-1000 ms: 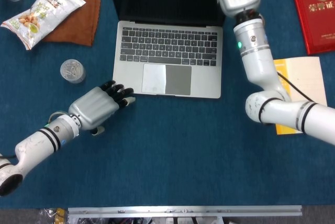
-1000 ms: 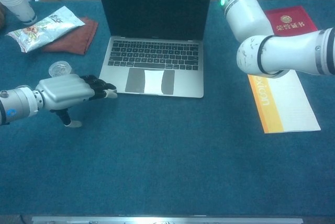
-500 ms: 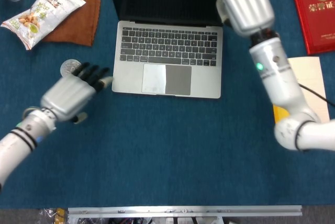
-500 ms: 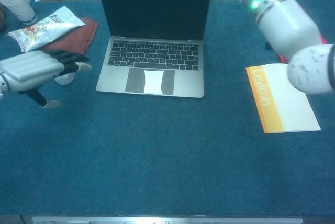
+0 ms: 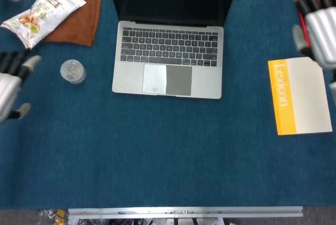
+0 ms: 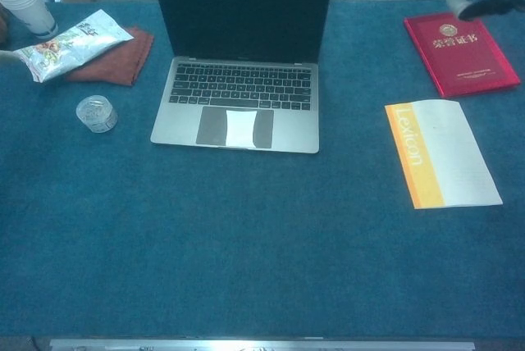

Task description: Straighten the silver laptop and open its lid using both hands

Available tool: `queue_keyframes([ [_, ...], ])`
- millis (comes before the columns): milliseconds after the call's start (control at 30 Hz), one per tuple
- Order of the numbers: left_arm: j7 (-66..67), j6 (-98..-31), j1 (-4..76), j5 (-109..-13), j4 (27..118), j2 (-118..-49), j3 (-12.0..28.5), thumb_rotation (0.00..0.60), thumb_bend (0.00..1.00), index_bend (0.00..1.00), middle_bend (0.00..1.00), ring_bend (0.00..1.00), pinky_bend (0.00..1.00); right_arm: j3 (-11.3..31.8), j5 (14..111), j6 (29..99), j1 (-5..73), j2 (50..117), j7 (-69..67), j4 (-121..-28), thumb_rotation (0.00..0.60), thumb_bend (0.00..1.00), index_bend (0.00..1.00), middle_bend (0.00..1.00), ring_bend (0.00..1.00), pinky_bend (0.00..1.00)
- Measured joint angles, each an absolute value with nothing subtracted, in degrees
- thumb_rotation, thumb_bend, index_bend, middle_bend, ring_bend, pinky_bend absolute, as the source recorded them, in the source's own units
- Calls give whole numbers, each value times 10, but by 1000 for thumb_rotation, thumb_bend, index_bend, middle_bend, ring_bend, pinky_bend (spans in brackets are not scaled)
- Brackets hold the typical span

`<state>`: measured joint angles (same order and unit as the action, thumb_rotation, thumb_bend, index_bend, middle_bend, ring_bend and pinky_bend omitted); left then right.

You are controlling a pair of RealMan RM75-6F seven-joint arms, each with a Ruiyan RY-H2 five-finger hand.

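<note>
Both hands have pulled away to the edges. Head view: left hand sits at the left border, fingers spread, holding nothing; right hand at the right border, fingers apart, empty. Silver laptop stands square mid-tabletop, lid up. Chest view: laptop open, yellow-spined book well right, red booklet beyond; right fingertips barely show top right

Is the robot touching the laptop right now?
No, the left hand and the right hand are both off at the table's sides, well apart from the open laptop.
</note>
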<state>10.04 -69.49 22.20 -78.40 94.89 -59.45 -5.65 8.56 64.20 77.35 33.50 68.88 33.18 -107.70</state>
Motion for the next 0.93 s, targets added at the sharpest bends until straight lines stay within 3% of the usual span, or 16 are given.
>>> queue_keyframes([
  [467,15,-860,84,-776,866,-613,-43,600,227,0,0,0,28,-19,764,868,176,660,193,-1046,595,458,0,103,13,64],
  [933,-20,-913,24,-808,840,-621,-31,600,227,0,0,0,28,-30,804,890,112,655,156,-1020,594,458,0,103,13,64],
])
